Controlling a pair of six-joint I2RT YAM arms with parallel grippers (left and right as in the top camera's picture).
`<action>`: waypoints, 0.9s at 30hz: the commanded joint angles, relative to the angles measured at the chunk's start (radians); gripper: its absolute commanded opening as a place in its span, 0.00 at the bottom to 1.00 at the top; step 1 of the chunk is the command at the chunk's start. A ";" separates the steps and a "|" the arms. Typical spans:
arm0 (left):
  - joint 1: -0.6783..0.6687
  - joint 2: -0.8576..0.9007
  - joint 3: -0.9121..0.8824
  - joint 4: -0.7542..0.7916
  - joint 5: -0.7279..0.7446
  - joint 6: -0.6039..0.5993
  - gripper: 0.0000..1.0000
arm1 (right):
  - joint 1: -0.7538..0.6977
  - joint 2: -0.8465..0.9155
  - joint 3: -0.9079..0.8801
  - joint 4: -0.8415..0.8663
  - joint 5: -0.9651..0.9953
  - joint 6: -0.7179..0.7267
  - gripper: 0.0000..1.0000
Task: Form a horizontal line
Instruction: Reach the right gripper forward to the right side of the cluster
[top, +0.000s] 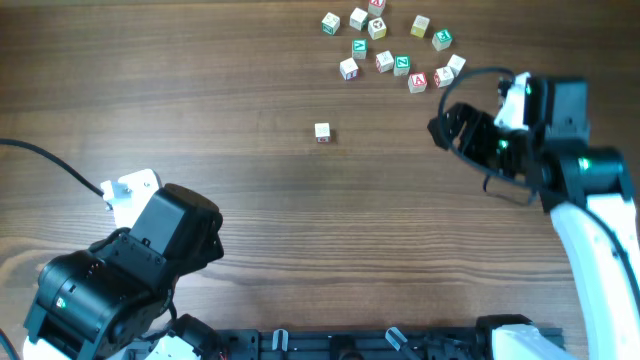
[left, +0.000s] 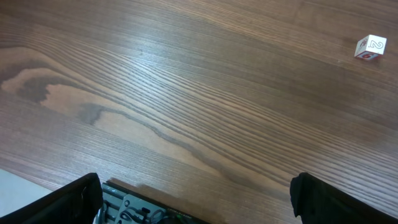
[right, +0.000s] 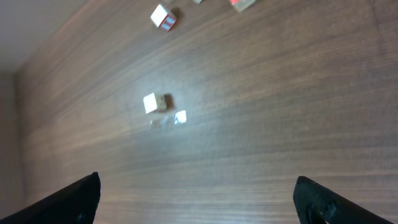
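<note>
Counter (top: 200, 100), wood grain. About a dozen small cubes (top: 385, 60) lie scattered in a loose cluster at the far right, not in a row. Among them are a green-lettered cube (top: 402, 65) and a red "A" cube (top: 418, 81) just beside it on the near side. A lone cube (top: 322, 132) sits apart, toward the middle of the counter, left of and nearer than the cluster.

Left gripper (left: 196, 186): near left, jaws wide, holding nothing, well apart from the lone cube.

Right gripper (right: 198, 190): right side, near edge of the cluster, jaws wide and empty. A pale cube (right: 155, 102) lies ahead of it, untouched; cannot tell which one.
</note>
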 joint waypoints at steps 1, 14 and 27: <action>0.000 -0.004 0.003 0.000 0.001 -0.002 1.00 | 0.005 0.142 0.088 -0.021 0.042 -0.014 0.99; 0.000 -0.004 0.003 0.000 0.001 -0.002 1.00 | 0.005 0.322 0.242 -0.003 0.068 -0.066 1.00; 0.000 -0.004 0.003 0.000 0.001 -0.002 1.00 | 0.006 0.469 0.404 -0.023 0.114 -0.092 1.00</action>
